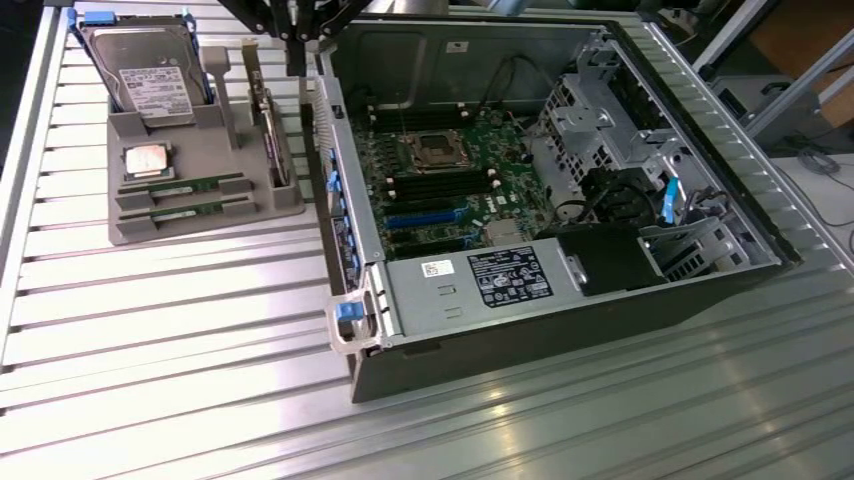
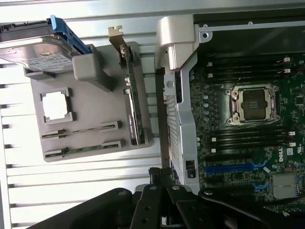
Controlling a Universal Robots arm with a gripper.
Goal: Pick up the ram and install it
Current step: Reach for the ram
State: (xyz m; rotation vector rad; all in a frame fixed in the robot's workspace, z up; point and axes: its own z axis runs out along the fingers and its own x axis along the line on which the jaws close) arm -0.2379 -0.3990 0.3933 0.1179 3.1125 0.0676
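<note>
Hovering over the computer case (image 1: 561, 340) edge, the gripper (image 1: 304, 22) has its jaws clenched, empty. The ram (image 1: 183, 188) lies slotted in the grey tray (image 1: 214, 160) on the bench. Pick-up seems unstarted; grasping needs released jaws aligned along the stick.

exterior view high oblique, wrist view overhead, tray (image 1: 207, 160) shared
</note>
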